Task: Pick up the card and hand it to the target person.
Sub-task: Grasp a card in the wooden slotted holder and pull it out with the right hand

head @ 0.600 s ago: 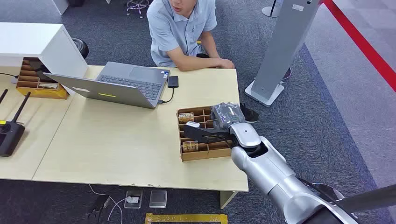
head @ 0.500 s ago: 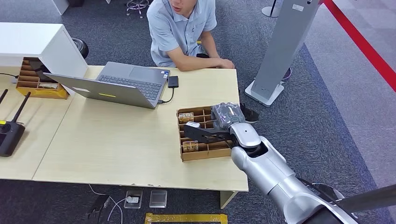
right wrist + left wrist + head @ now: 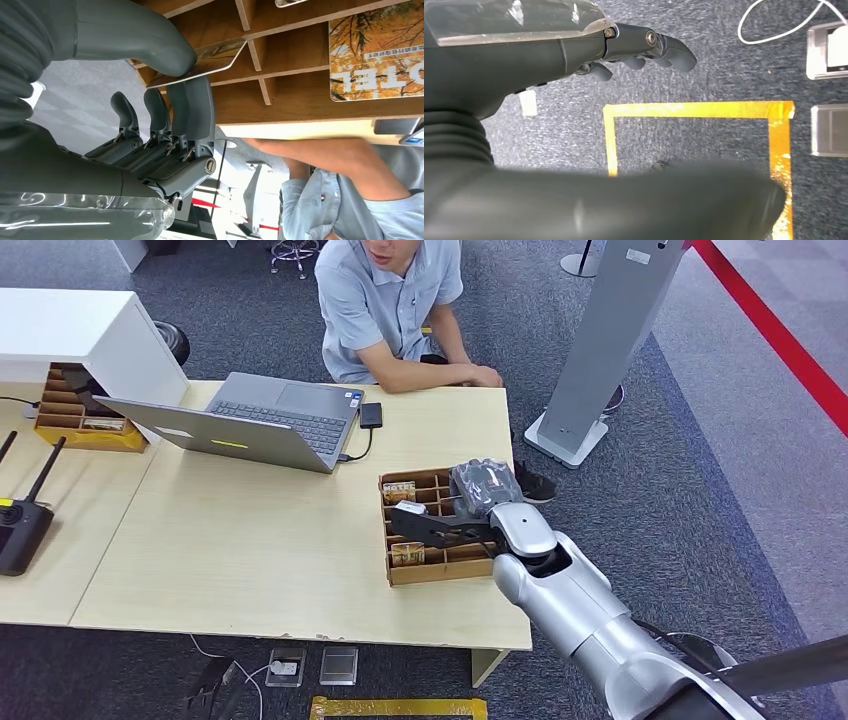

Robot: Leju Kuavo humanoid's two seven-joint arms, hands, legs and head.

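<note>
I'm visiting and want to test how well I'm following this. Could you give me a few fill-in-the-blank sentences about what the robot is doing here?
1. The right hand pinches a ____ between thumb and finger.
2. That hand is over a wooden ____ with compartments.
3. A person sits behind the table, next to an open ____.
4. The left hand hangs above the ____.

Missing words: card; tray; laptop; floor
</note>
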